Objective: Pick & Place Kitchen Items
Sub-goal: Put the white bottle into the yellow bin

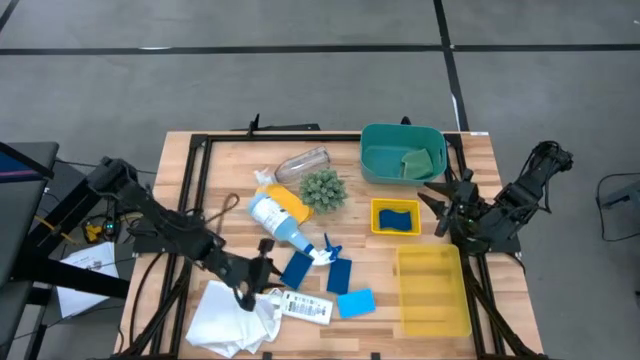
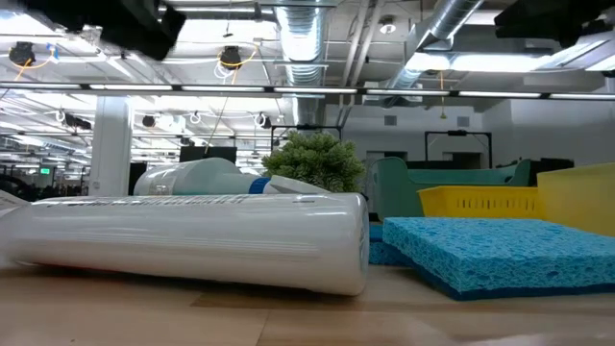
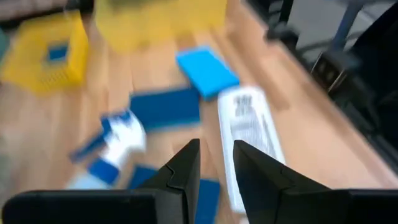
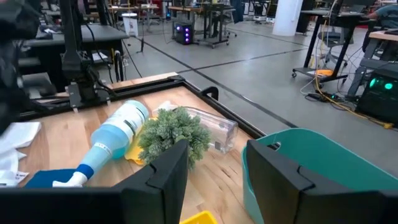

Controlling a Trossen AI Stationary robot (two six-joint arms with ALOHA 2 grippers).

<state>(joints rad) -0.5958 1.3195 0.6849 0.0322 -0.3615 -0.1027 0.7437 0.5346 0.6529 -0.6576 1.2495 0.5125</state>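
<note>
A clear spray bottle (image 1: 272,218) with a blue trigger lies on its side mid-table, partly over a yellow bottle (image 1: 290,201). A clear bottle (image 1: 302,162) lies on its side beyond it. Three blue sponges (image 1: 297,268) (image 1: 339,276) (image 1: 356,302) lie flat near the front, and a white cloth (image 1: 228,316) is crumpled at the front left. My left gripper (image 1: 264,274) (image 3: 216,149) hovers between the cloth and the sponges, slightly open, with nothing between its fingers. My right gripper (image 1: 441,201) (image 4: 214,154) stands open and bare at the right, by the teal bin (image 1: 372,160).
A spiky green plant ball (image 1: 322,188) sits beside the bottle. The teal bin holds a green sponge (image 1: 416,161). A small yellow bin (image 1: 378,226) holds a blue sponge (image 1: 398,217). A larger yellow bin (image 1: 432,292) stands front right. A white labelled bottle (image 1: 308,306) lies by the cloth.
</note>
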